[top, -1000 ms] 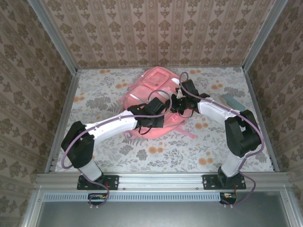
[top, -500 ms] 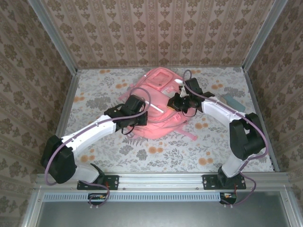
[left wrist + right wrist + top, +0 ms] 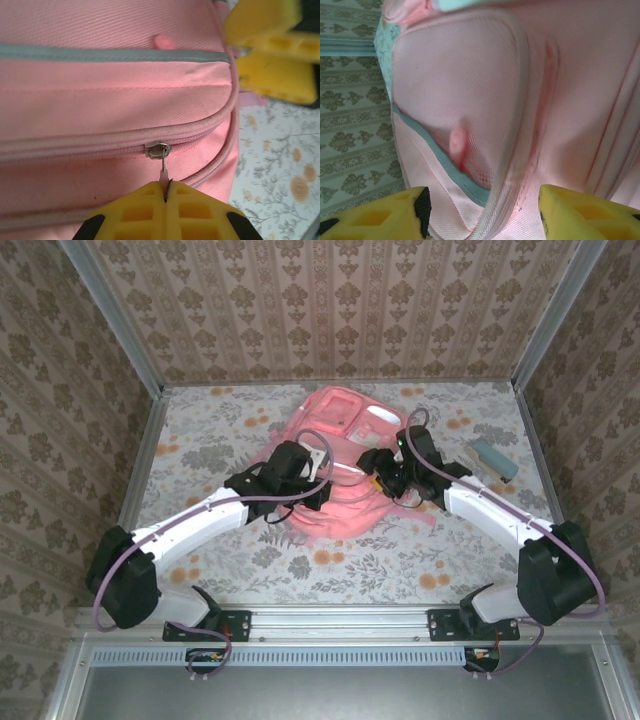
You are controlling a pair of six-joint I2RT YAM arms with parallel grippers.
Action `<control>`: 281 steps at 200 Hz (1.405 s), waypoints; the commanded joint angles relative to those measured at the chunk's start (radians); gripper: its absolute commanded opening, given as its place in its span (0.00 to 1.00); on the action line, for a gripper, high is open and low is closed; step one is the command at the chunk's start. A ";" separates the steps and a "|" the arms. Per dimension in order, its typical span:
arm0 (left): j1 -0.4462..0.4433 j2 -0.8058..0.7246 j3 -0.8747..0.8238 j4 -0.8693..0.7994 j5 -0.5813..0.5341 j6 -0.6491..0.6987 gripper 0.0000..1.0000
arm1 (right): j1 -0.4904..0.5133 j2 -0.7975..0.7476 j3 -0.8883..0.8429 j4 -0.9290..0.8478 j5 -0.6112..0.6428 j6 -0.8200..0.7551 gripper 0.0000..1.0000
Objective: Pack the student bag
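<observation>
From their bases at the near edge, both arms reach in over the floral table (image 3: 220,440) to meet at the bag (image 3: 340,420), which lies flat about mid-table, slightly toward the far side. The left gripper (image 3: 315,478) is at the bag's near left part. In its wrist view its yellow fingers (image 3: 165,192) are pressed together on the thin zip pull (image 3: 163,172), which hangs from a metal slider (image 3: 158,149) on a closed zip. Above that zip a grey stripe (image 3: 100,54) runs across the pink fabric (image 3: 100,105). The right gripper (image 3: 377,475) sits over the bag, close beside the left one, and its yellow fingers (image 3: 270,50) show at the top right corner of the left wrist view. In its own view the jaws stand apart (image 3: 482,202), gripping nothing, with a pink mesh panel of the bag (image 3: 470,75) beyond them. To the right, apart from the bag, a small teal block (image 3: 492,458) lies on the table.
</observation>
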 commanded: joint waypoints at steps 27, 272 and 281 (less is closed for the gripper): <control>-0.032 0.067 0.069 0.114 0.108 0.052 0.00 | 0.044 -0.002 -0.016 0.079 0.071 0.156 0.49; 0.349 0.105 -0.041 0.126 -0.197 0.192 0.00 | -0.145 0.259 0.244 -0.132 0.022 -0.372 0.10; 0.349 0.106 -0.035 0.137 -0.161 0.230 0.00 | -0.145 0.276 0.267 -0.145 -0.016 -0.402 0.10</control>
